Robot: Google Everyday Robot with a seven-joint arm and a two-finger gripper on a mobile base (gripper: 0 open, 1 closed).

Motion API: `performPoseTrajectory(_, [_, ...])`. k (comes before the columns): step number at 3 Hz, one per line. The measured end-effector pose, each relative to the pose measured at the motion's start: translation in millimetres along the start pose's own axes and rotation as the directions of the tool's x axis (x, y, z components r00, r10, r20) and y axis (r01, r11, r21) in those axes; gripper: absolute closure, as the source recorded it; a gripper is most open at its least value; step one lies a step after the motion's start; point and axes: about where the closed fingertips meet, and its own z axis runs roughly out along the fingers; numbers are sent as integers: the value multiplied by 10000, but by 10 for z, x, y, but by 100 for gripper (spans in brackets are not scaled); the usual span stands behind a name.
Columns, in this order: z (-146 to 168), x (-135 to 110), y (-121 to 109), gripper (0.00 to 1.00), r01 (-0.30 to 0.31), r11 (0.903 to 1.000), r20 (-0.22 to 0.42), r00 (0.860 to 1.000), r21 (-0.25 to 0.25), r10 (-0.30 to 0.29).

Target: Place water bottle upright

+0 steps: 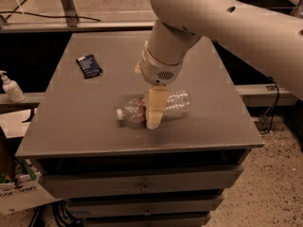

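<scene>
The water bottle (176, 103) is a clear ribbed plastic bottle with a white cap and a coloured label band. It lies on its side on the grey table (66, 126), near the front middle, cap pointing left. My gripper (153, 113) hangs from the big cream arm and comes straight down onto the bottle's middle, beside the label. Its cream tip covers part of the bottle and is still a little above the tabletop. The label is visible just left of it.
A dark blue packet (89, 65) lies at the table's back left. A white pump dispenser bottle (10, 87) stands on a ledge left of the table. Drawers (144, 186) sit under the tabletop. A cardboard box (19, 193) is on the floor at lower left.
</scene>
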Motion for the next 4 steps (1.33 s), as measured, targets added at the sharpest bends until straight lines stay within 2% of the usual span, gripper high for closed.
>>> performPoseTrajectory(2, [138,108,65,0,-148,9998,-557,9984,-147,139])
performPoseTrajectory(4, [278,21,195,0,-492,9983,-575,9972,-298,475])
